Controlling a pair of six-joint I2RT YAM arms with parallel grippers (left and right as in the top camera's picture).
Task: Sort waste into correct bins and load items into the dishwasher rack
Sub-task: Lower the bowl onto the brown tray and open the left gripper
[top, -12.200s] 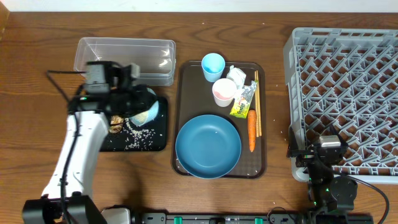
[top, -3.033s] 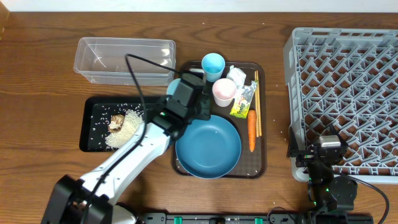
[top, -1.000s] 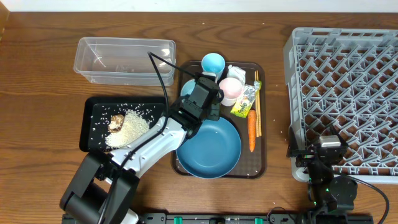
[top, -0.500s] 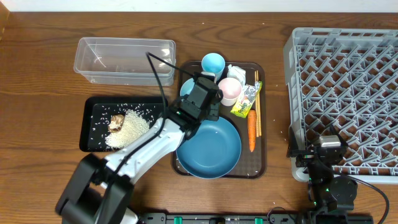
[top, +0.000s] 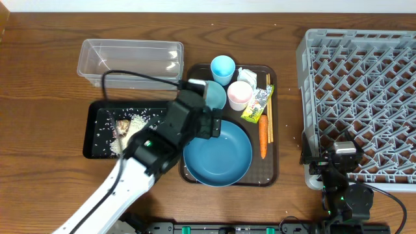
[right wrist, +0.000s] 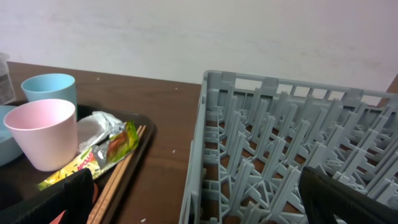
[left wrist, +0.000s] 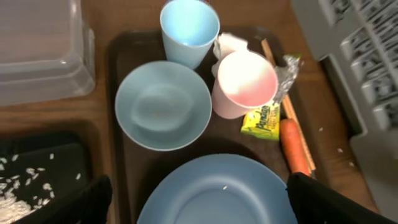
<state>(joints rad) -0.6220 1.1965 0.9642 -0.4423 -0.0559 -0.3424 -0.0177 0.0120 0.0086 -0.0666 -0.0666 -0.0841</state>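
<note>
The left gripper (left wrist: 199, 205) hangs wide and empty near a smooth, round pale bowl (left wrist: 163, 104). The right gripper (right wrist: 199, 205) gapes beside the latticed grey plastic rack (right wrist: 280, 143).

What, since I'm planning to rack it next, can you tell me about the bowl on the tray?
The bowl is round, pale bluish-white, smooth like plastic, and looks empty. It sits upright on the brown tray near its rear left corner, in front of the light-blue cup, beside the pink cup and behind the blue plate. Its rim comes very close to the pink cup; contact cannot be told. Nothing grips it.
</note>
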